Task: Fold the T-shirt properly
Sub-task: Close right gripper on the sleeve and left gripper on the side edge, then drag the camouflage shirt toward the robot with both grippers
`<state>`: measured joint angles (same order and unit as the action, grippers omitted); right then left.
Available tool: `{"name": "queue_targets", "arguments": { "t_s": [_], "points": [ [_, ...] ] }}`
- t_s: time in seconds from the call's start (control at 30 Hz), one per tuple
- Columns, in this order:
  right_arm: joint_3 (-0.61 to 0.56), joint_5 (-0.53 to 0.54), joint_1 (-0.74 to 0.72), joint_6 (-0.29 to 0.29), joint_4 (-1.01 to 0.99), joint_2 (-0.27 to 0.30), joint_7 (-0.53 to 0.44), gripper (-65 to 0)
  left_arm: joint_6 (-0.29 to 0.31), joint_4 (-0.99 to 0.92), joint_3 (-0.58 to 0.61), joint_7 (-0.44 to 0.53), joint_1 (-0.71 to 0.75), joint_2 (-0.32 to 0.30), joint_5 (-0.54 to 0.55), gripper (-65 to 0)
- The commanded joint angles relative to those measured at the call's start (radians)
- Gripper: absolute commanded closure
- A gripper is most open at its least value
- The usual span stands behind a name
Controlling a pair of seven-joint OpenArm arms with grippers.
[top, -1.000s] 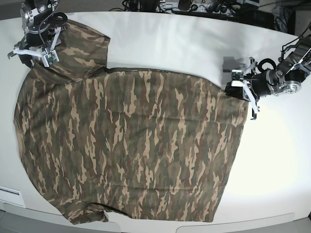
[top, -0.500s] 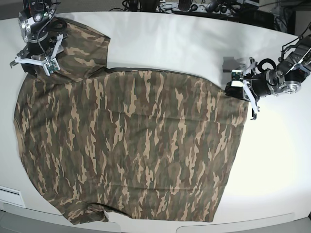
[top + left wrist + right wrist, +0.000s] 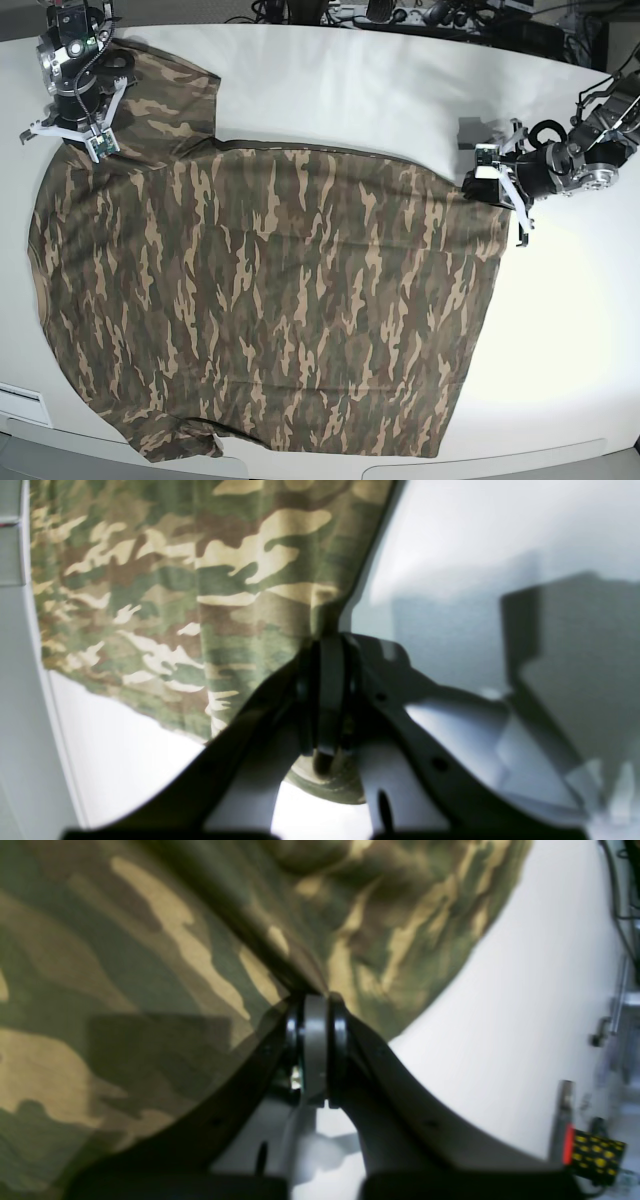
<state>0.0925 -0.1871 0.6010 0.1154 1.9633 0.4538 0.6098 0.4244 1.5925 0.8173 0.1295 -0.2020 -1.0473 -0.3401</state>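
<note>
The camouflage T-shirt point(image 3: 270, 300) lies spread flat over the white table point(image 3: 400, 90), one sleeve at the far left. My right gripper point(image 3: 88, 135) is shut on the shirt's fabric near that sleeve; in the right wrist view the jaws point(image 3: 315, 1005) pinch a fold of the shirt point(image 3: 150, 940). My left gripper point(image 3: 480, 182) is shut on the shirt's right corner; in the left wrist view the jaws point(image 3: 327, 645) clamp the shirt's edge point(image 3: 200, 580). The collar is not visible.
A small grey shadow falls on the table just behind my left gripper. Cables and equipment point(image 3: 400, 14) line the table's far edge. The table's front edge point(image 3: 300, 470) runs just below the shirt's hem.
My right gripper has moved toward the far edge of the table and has just shut on the shirt. My left gripper has stayed put.
</note>
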Motion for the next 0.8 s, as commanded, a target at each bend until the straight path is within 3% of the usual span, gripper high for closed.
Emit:
{"name": "queue_targets", "arguments": {
  "t_s": [0.0,0.2,0.43,0.63,0.77],
  "points": [
    [0.008,-0.026,0.001,-0.026,0.024,0.015,0.002,0.0,0.041,-0.003,0.007,-0.087,0.005,-0.017,-0.035,0.0],
    [0.008,-0.030,0.048,-0.036,0.108,0.043,0.028,0.0,0.042,0.076,0.007,-0.121,0.008,-0.044,-0.035,0.0],
    [0.009,-0.031,0.170,-0.011,0.242,0.048,0.040,0.0,0.042,0.200,0.007,-0.146,0.008,-0.132,-0.035,0.0],
    [0.026,-0.084,0.273,-0.031,0.331,0.048,0.055,0.0,0.038,0.325,0.007,-0.235,0.008,-0.201,0.001,0.0],
    [0.064,-0.082,0.337,-0.031,0.368,0.048,0.065,0.0,-0.006,0.389,0.007,-0.316,0.008,-0.220,0.062,0.0]
  ]
}}
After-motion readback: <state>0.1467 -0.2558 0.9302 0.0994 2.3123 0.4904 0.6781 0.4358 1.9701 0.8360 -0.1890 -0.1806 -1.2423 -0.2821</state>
